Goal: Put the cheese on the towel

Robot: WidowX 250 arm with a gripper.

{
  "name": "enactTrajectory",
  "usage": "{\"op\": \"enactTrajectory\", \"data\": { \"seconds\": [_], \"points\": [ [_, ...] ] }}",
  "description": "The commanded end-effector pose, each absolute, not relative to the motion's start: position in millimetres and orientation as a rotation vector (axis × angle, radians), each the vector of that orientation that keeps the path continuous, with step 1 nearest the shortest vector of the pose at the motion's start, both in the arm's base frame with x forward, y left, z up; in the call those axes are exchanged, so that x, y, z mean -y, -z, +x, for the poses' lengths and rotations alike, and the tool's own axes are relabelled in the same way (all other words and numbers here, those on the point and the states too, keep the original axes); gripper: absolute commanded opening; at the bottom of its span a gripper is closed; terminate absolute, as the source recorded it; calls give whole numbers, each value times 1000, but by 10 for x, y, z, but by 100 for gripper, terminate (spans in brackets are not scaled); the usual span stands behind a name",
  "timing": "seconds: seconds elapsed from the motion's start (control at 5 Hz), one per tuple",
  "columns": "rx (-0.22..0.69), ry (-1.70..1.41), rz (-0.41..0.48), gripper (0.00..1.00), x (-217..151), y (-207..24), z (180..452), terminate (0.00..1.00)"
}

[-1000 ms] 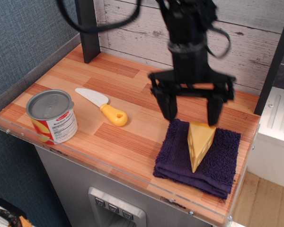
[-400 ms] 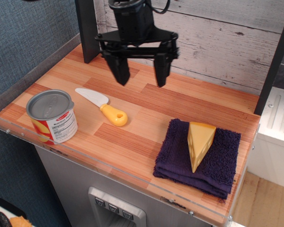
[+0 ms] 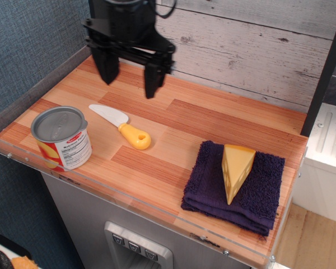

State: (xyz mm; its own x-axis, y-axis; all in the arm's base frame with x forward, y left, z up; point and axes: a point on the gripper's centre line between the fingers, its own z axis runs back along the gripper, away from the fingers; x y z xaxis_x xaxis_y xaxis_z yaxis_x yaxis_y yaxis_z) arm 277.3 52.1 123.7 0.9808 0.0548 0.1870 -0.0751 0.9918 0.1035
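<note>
cheese on the towel, gripper empty at the back left

the cheese (image 3: 236,168) lies on the purple towel (image 3: 257,193), its wide end toward the back wall and its pointed tip toward the front edge of the counter. it rests wholly within the cloth, slightly tilted, with round holes showing on its side. the towel is folded and sits at the front right of the wooden counter (image 3: 213,120), close to the clear plastic lip that runs along the front.

the gripper (image 3: 131,74) hangs above the back left part of the counter, well apart from the cheese and towel. its two black fingers are spread wide with nothing between them, tips pointing down and clear of the surface.

a toy knife (image 3: 123,127) with a white blade and yellow handle lies flat on the counter below and a little in front of the gripper, blade pointing back left, handle toward the middle.

the only container in view is a can (image 3: 61,138) standing upright at the front left corner, near the knife but not touching it. its grey lid is on, so what is inside cannot be seen; the label is red, yellow and white.
</note>
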Motion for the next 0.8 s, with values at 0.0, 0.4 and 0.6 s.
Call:
{"op": "enactTrajectory", "data": {
  "seconds": [0.0, 0.4, 0.6],
  "points": [
    [296, -3, 57, 100, -466, -1413, 3161, 0],
    [336, 23, 110, 100, -278, -1411, 3386, 0],
    [336, 23, 110, 100, -278, -1411, 3386, 100]
  ]
}}
